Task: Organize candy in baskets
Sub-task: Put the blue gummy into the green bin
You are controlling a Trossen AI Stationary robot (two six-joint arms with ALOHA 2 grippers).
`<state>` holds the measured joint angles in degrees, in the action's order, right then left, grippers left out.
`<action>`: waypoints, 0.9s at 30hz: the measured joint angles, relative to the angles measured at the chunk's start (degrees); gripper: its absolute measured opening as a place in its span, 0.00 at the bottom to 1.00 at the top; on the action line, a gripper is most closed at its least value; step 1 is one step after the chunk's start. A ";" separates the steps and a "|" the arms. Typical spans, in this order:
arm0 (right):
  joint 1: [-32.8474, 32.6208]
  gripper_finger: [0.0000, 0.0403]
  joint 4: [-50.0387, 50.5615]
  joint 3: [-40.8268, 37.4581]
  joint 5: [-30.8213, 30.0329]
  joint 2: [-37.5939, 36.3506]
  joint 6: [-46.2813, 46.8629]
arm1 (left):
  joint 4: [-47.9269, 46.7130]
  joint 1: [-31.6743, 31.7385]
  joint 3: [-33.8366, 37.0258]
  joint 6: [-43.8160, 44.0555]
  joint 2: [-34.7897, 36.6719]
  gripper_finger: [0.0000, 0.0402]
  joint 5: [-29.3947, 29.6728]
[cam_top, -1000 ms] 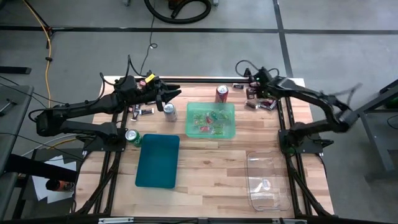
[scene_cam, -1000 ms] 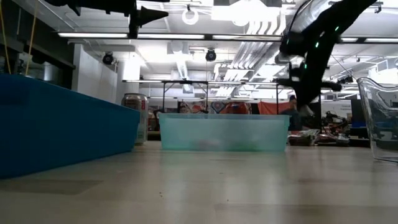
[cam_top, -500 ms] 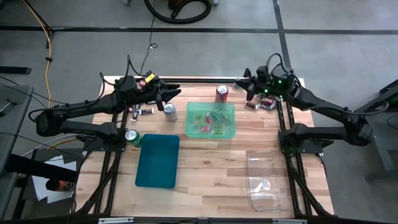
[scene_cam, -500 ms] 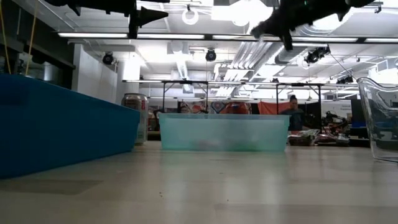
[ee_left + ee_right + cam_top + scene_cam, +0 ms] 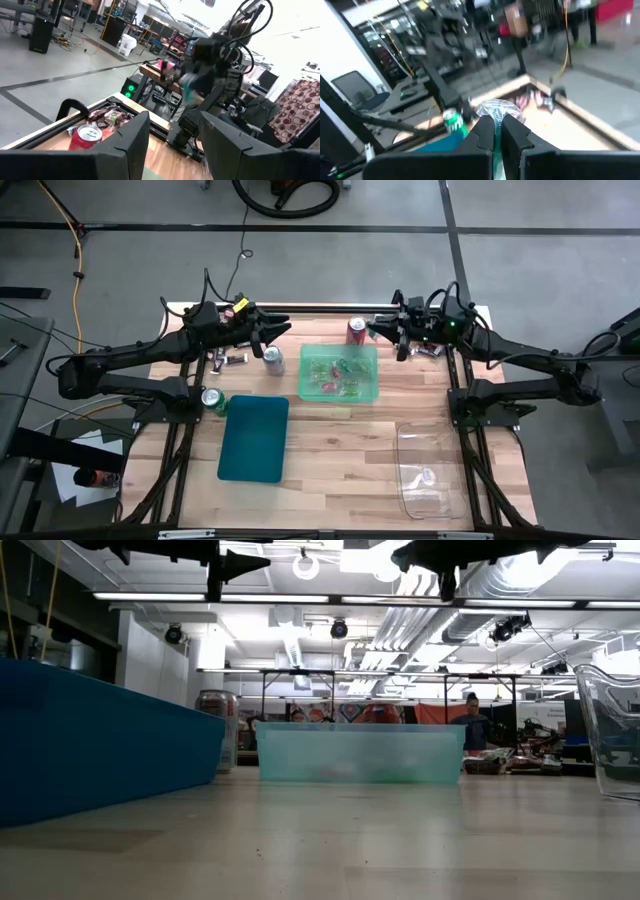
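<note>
The light green basket (image 5: 339, 372) holds several candies and stands mid-table. The dark teal basket (image 5: 253, 438) is near the left, the clear basket (image 5: 430, 470) near the right. Loose candy lies in a pile at the far left (image 5: 228, 358) and another at the far right (image 5: 425, 348). My right gripper (image 5: 374, 330) hangs level, high above the green basket's far right corner, shut on a candy (image 5: 495, 109) in a silvery-green wrapper. My left gripper (image 5: 285, 330) is open and level above the far left, with nothing between its fingers (image 5: 135, 135). My right gripper pinches the candy between its two fingertips. The crinkled silvery wrapper end (image 5: 496, 106) sticks out past the fingertips, and a green strip (image 5: 493, 144) shows between the fingers. The fingers lie level and point toward the table's left. The candy is lifted clear of the table.
A red can (image 5: 357, 330) stands just beyond the green basket, a silver can (image 5: 272, 360) to its left, and a green can (image 5: 213, 398) by the teal basket's far left corner. Bare wood lies between the baskets. A person (image 5: 472, 720) stands far back in the room.
My right gripper has risen from the candy pile at the far right. It has swung toward the table's left, to above the green basket's far right corner. It has tipped from pointing down to level and stays shut.
</note>
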<state>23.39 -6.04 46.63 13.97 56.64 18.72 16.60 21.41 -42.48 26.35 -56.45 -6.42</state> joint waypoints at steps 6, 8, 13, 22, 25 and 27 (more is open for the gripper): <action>-4.06 0.00 7.89 1.65 3.09 8.40 -0.03 | 0.00 0.00 0.00 0.00 -0.02 0.39 1.36; -5.81 0.00 12.14 3.57 2.64 12.13 -2.47 | 0.00 0.00 0.00 0.00 0.00 0.39 1.69; -8.50 0.00 23.27 9.89 -2.06 21.89 -9.64 | -0.01 0.00 0.00 0.02 -0.01 0.39 1.79; -8.65 0.00 31.90 13.77 -8.04 37.04 -12.27 | -0.02 0.00 0.00 0.02 0.00 0.39 1.77; -8.67 0.00 31.64 13.77 -10.15 40.86 -10.48 | -0.02 0.00 0.00 0.02 -0.02 0.39 1.77; -8.67 0.00 31.56 13.77 -12.14 43.11 -8.67 | -0.02 0.00 0.00 0.02 -0.02 0.39 1.75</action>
<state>14.72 25.52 60.40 1.83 99.75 10.05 16.58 21.41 -42.48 26.37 -56.47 -4.67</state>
